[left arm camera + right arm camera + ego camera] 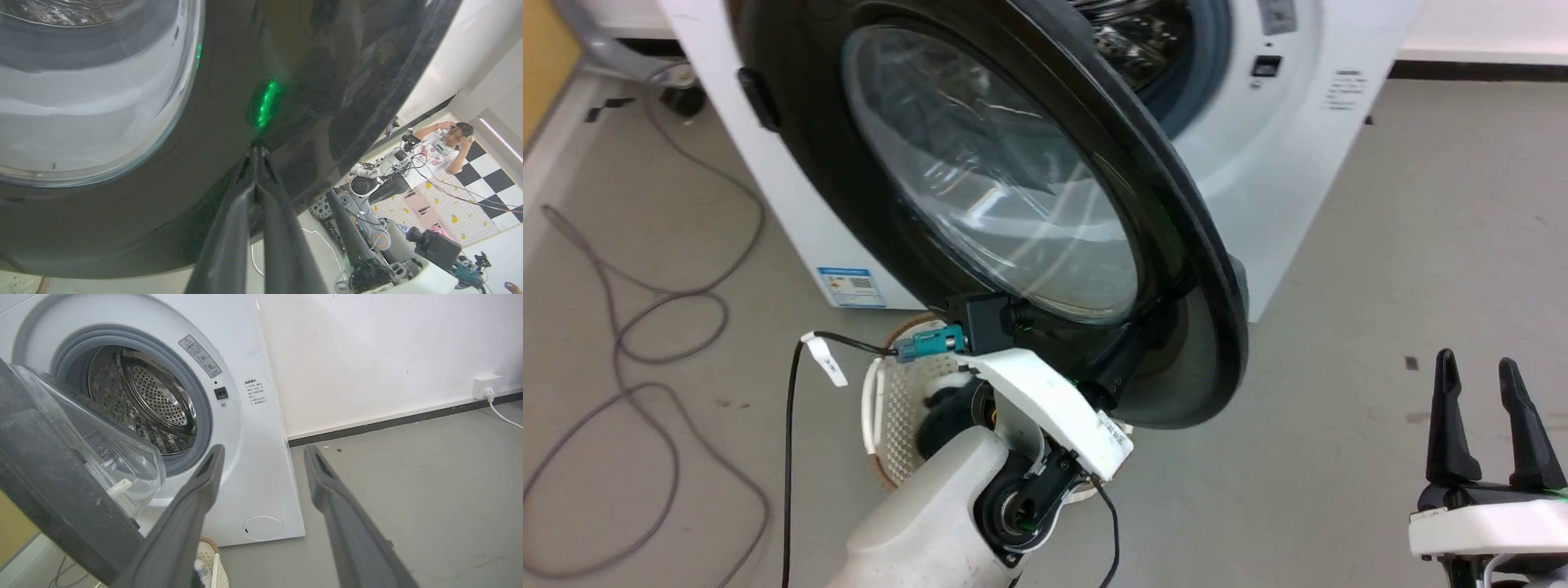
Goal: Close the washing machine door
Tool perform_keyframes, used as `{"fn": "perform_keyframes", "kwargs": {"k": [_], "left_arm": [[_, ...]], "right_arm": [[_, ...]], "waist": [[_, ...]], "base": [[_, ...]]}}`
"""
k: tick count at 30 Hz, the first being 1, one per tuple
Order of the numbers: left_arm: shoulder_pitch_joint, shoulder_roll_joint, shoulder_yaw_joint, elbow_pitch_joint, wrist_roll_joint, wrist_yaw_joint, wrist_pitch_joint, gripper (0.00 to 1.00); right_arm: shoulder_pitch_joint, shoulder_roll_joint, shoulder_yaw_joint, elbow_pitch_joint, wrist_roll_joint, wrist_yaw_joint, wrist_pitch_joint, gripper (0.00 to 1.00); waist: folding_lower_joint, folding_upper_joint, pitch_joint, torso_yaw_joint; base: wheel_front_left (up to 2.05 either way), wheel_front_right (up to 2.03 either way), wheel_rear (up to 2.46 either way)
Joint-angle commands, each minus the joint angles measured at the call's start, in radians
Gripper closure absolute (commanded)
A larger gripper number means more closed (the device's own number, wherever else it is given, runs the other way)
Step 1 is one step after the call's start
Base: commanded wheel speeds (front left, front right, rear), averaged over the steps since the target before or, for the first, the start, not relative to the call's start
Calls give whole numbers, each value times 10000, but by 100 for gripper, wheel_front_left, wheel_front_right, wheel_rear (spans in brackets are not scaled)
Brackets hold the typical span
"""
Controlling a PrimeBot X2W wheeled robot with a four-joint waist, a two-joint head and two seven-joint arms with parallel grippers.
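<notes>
The washing machine [1262, 188] is a white front-loader, its grey-ringed opening and steel drum [151, 400] uncovered. The washing machine door [1205, 253] stands partly open, its glossy black rim and glass window facing me. My left gripper [1131, 351] is shut with nothing held, its tips touching the door's black outer rim [327, 61] low down, just past the glass. In the left wrist view the closed fingertips [256, 148] meet the rim beneath a green reflection. My right gripper [1486, 367] hangs open at the lower right, away from the door. The right wrist view sees the door's inner side [49, 477].
A small cream basket [894, 400] sits on the floor under the door, beside my left forearm. Grey cables [645, 327] loop over the floor to the left. A person [445, 151] sits by other robot gear. A wall socket [486, 386] is at the far right.
</notes>
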Motion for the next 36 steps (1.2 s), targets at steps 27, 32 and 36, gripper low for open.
{"fn": "perform_keyframes", "kwargs": {"k": [27,32,36], "left_arm": [[1804,1653,4661,-2687,9848,3913,-1580,100],[3063,1776,5258,-3443,10673,4652,-1580,0],[4099,1749,5595,-3810,10670,4599,-1580,0]], "right_arm": [[370,1,-354,-181,56,6,-44,0],[399,1,-305,-397,-12,6,-44,0],[313,1,-19,-988,-62,6,-44,0]], "waist": [[-1,0,-734,434],[-1,0,-942,509],[-1,0,-1075,572]], "base": [[0,0,0],[0,0,0],[0,0,0]]}}
